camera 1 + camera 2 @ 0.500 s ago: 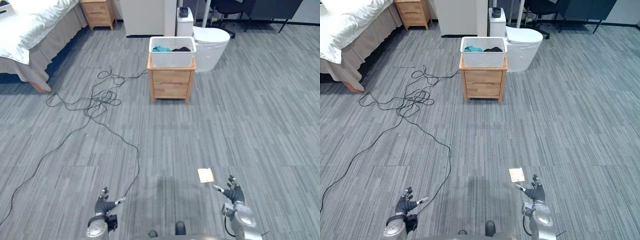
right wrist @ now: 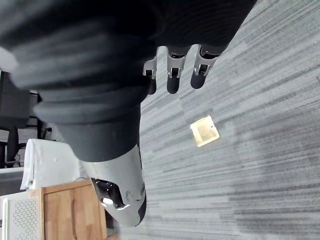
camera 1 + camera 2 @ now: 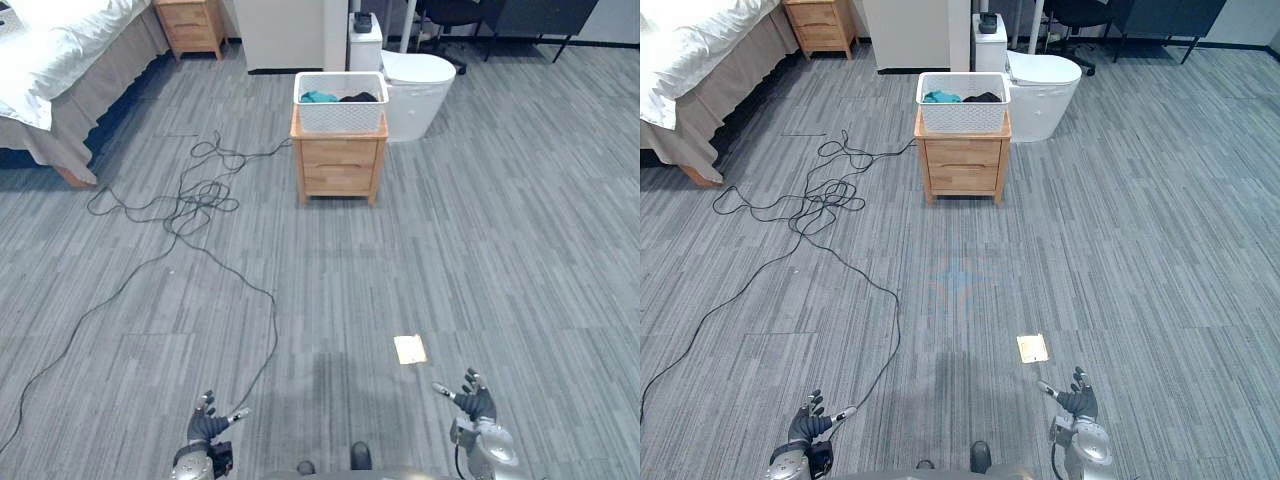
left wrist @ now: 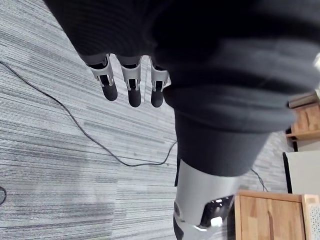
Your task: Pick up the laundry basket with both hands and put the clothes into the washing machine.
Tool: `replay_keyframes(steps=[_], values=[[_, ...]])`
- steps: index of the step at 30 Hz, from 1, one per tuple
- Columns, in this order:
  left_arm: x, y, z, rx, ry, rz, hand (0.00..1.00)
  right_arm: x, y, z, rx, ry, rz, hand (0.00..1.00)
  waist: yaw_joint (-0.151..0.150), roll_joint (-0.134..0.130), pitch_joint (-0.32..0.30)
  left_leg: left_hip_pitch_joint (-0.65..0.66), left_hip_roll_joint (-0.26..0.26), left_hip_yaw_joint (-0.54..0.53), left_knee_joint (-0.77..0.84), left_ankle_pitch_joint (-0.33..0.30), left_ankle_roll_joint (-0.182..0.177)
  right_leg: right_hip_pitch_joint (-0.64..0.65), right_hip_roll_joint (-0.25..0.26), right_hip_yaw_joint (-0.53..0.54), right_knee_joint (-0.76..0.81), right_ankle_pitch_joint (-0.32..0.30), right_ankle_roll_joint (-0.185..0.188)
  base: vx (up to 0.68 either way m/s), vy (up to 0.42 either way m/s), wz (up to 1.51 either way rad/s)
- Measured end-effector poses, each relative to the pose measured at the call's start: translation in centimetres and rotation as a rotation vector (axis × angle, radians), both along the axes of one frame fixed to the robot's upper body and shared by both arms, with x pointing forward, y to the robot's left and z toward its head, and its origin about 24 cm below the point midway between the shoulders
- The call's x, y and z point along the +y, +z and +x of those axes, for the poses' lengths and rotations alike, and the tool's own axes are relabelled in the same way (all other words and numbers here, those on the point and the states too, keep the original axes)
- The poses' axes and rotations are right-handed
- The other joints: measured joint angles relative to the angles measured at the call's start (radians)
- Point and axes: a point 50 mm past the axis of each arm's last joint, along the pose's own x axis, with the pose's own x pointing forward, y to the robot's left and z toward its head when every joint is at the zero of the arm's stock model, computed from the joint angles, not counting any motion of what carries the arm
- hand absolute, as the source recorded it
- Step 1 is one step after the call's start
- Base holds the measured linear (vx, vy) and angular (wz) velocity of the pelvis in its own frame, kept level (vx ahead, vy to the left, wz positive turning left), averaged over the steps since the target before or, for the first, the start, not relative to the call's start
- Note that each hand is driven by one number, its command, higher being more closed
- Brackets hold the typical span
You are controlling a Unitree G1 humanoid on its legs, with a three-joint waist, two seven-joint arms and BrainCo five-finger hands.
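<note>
The task looks barely begun: the white laundry basket, with teal and dark clothes in it, sits on top of a wooden bedside cabinet, well apart from both arms across the grey floor. The left robot hand and the right robot hand hang low, fingers loosely spread and holding nothing, with a small yellowish card on the floor near the right one. By this judgement everything remains: walking up, gripping the basket on both sides, lifting it, carrying it and loading the washing machine.
</note>
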Motion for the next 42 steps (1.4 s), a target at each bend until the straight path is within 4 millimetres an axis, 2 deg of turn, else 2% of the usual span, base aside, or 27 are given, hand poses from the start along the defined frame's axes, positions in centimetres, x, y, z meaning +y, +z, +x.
replay_keyframes(steps=[8,13,15,17,18,19,20,22,23,24,26,27,28,29,30,31,32,33,34,35,36,37,39,40,42], values=[[-0.1,0.3,0.4,-0.020,-0.002,0.000,0.00,-0.2,0.1,0.0,-0.002,-0.004,-0.003,0.00,0.001,0.004,0.000,-0.039,0.004,0.005,0.025,-0.022,0.010,-0.028,0.003,0.009,0.005,-0.003,0.003,0.00,0.001,-0.01],[0.0,1.2,1.3,-0.084,-0.004,0.008,0.00,-0.6,0.5,0.8,-0.024,0.001,-0.020,0.00,0.009,0.025,0.008,-0.120,0.022,0.042,0.133,-0.106,0.016,-0.098,0.016,0.045,0.080,-0.058,0.016,0.03,0.019,-0.23],[0.0,1.8,1.8,-0.122,-0.006,0.013,0.00,-0.7,1.2,1.6,-0.062,0.006,-0.031,0.00,0.030,0.035,0.004,-0.160,0.030,0.067,0.183,-0.139,0.024,-0.184,0.023,0.067,0.193,-0.112,0.025,0.10,0.039,-0.46],[-0.1,2.6,2.8,-0.173,-0.014,0.015,0.00,-0.5,1.7,2.5,-0.090,0.008,-0.035,0.00,0.029,0.024,0.026,-0.176,0.015,0.089,0.233,-0.184,0.047,-0.292,0.013,0.076,0.438,-0.225,0.048,0.12,0.073,-0.29],[-0.2,2.6,3.0,-0.179,-0.015,0.008,0.00,-0.5,1.8,2.6,-0.095,0.007,-0.037,0.00,0.029,0.026,0.032,-0.172,0.013,0.087,0.244,-0.199,0.052,-0.319,0.010,0.068,0.510,-0.243,0.061,0.10,0.080,-0.02],[-0.6,2.8,3.5,-0.192,-0.029,0.002,0.00,-0.4,2.1,2.8,-0.110,0.009,-0.039,0.00,0.024,0.028,0.049,-0.138,0.009,0.076,0.252,-0.218,0.066,-0.384,0.000,0.026,0.681,-0.253,0.074,0.26,0.112,0.21],[-0.7,3.0,4.0,-0.199,-0.055,0.006,0.00,-0.3,2.2,2.7,-0.119,0.010,-0.039,0.00,0.009,0.018,0.069,-0.093,-0.010,0.054,0.244,-0.232,0.080,-0.440,-0.028,-0.036,0.837,-0.282,0.065,0.28,0.091,0.29],[-0.9,3.0,4.2,-0.199,-0.063,0.006,0.00,-0.2,2.4,2.8,-0.129,0.008,-0.041,0.00,0.002,0.016,0.080,-0.037,-0.018,0.040,0.219,-0.255,0.084,-0.497,-0.047,-0.095,0.862,-0.335,0.050,0.36,0.070,0.23],[-0.9,3.0,4.3,-0.202,-0.064,0.006,0.00,-0.2,2.6,2.9,-0.139,0.011,-0.043,0.00,-0.001,0.017,0.080,-0.012,-0.017,0.025,0.201,-0.263,0.082,-0.529,-0.044,-0.116,0.829,-0.336,0.052,0.54,0.033,0.44],[-0.9,3.3,5.0,-0.222,-0.069,0.007,0.00,-0.2,2.8,3.2,-0.153,0.014,-0.048,0.00,-0.024,0.027,0.092,0.032,0.001,-0.012,0.165,-0.268,0.082,-0.594,-0.036,-0.133,0.764,-0.326,0.058,0.50,-0.005,0.60],[-1.1,3.7,5.9,-0.247,-0.076,0.005,0.00,-0.4,3.0,3.4,-0.161,0.017,-0.054,0.00,-0.050,0.042,0.114,0.065,0.029,-0.040,0.157,-0.268,0.080,-0.634,-0.024,-0.140,0.682,-0.282,0.065,0.58,-0.063,0.80],[-1.2,4.1,6.6,-0.266,-0.082,0.006,0.00,-0.5,3.0,3.0,-0.153,0.027,-0.065,0.00,-0.066,0.049,0.126,0.123,0.042,-0.059,0.160,-0.267,0.050,-0.665,-0.016,-0.128,0.540,-0.165,0.048,0.67,-0.098,0.67],[-1.2,4.1,6.5,-0.266,-0.082,0.008,0.00,-0.5,3.0,2.9,-0.152,0.027,-0.066,0.00,-0.067,0.045,0.124,0.135,0.043,-0.058,0.164,-0.271,0.039,-0.670,-0.017,-0.122,0.527,-0.142,0.043,0.87,-0.137,0.68],[-1.0,3.8,5.9,-0.248,-0.077,0.009,0.00,-0.3,2.9,2.5,-0.145,0.046,-0.068,0.00,-0.084,0.033,0.114,0.173,0.053,-0.059,0.208,-0.297,-0.009,-0.677,-0.025,-0.122,0.562,0.008,-0.036,0.77,-0.134,0.16],[-1.5,3.6,5.9,-0.246,-0.074,-0.007,0.00,-0.2,3.0,2.8,-0.150,0.060,-0.071,0.00,-0.079,0.074,0.128,0.157,0.095,-0.044,0.328,-0.280,-0.054,-0.680,-0.006,-0.151,0.675,-0.090,-0.077,0.77,-0.144,0.17],[-1.7,3.6,6.1,-0.250,-0.077,-0.014,0.00,0.1,3.2,3.0,-0.159,0.069,-0.064,0.00,-0.081,0.073,0.127,0.118,0.091,-0.034,0.428,-0.236,-0.076,-0.673,-0.006,-0.151,0.706,-0.133,-0.079,0.76,-0.166,-0.14],[-2.1,3.6,6.0,-0.260,-0.062,-0.032,0.00,0.7,3.7,3.3,-0.187,0.100,-0.061,0.00,-0.073,0.076,0.132,0.022,0.107,-0.016,0.666,-0.057,-0.034,-0.619,0.009,-0.142,0.713,-0.183,-0.098,0.80,-0.171,-0.15],[-2.7,3.7,5.9,-0.273,-0.050,-0.053,0.00,1.0,4.3,3.4,-0.222,0.112,-0.063,0.00,-0.053,0.089,0.139,-0.062,0.155,-0.019,0.882,0.122,-0.052,-0.515,0.036,-0.138,0.668,-0.216,-0.108,0.96,-0.199,-0.19],[-3.1,3.9,6.1,-0.285,-0.053,-0.062,0.00,1.2,4.7,3.5,-0.243,0.111,-0.059,0.00,-0.047,0.093,0.142,-0.127,0.201,-0.011,1.038,0.101,-0.047,-0.432,0.055,-0.141,0.625,-0.222,-0.117,0.79,-0.147,-0.06],[-3.3,4.1,6.3,-0.300,-0.059,-0.068,0.00,1.5,5.1,3.7,-0.268,0.106,-0.055,0.00,-0.039,0.085,0.147,-0.198,0.235,0.004,1.151,0.072,-0.041,-0.348,0.066,-0.139,0.582,-0.226,-0.124,0.59,-0.125,0.06],[-3.4,4.1,6.3,-0.302,-0.060,-0.069,0.00,1.5,5.2,3.7,-0.273,0.105,-0.056,0.00,-0.037,0.083,0.148,-0.208,0.238,0.006,1.162,0.067,-0.037,-0.335,0.067,-0.138,0.575,-0.227,-0.126,0.66,-0.141,-0.12],[-4.0,4.5,6.5,-0.329,-0.069,-0.091,0.00,1.7,6.0,4.2,-0.317,0.103,-0.058,0.00,-0.002,0.051,0.149,-0.334,0.266,0.052,1.225,0.002,-0.014,-0.181,0.066,-0.103,0.484,-0.237,-0.139,0.63,-0.126,-0.27],[-4.4,4.4,6.2,-0.328,-0.072,-0.104,0.00,1.9,6.7,4.6,-0.354,0.116,-0.065,0.00,0.031,0.049,0.149,-0.450,0.277,0.088,1.156,-0.055,-0.016,-0.072,0.064,-0.080,0.414,-0.250,-0.125,0.64,-0.066,-0.40],[-4.5,4.2,5.8,-0.319,-0.067,-0.108,0.00,1.8,7.1,4.8,-0.368,0.123,-0.073,0.00,0.034,0.047,0.148,-0.499,0.264,0.114,1.033,-0.079,-0.016,-0.002,0.057,-0.060,0.361,-0.274,-0.115,0.68,0.030,-0.36],[-4.7,4.0,5.3,-0.303,-0.066,-0.114,0.00,1.9,7.4,5.0,-0.388,0.126,-0.076,0.00,0.037,0.039,0.144,-0.533,0.220,0.116,0.784,-0.080,-0.020,0.060,0.040,-0.037,0.320,-0.320,-0.102,0.51,0.090,-0.33]])
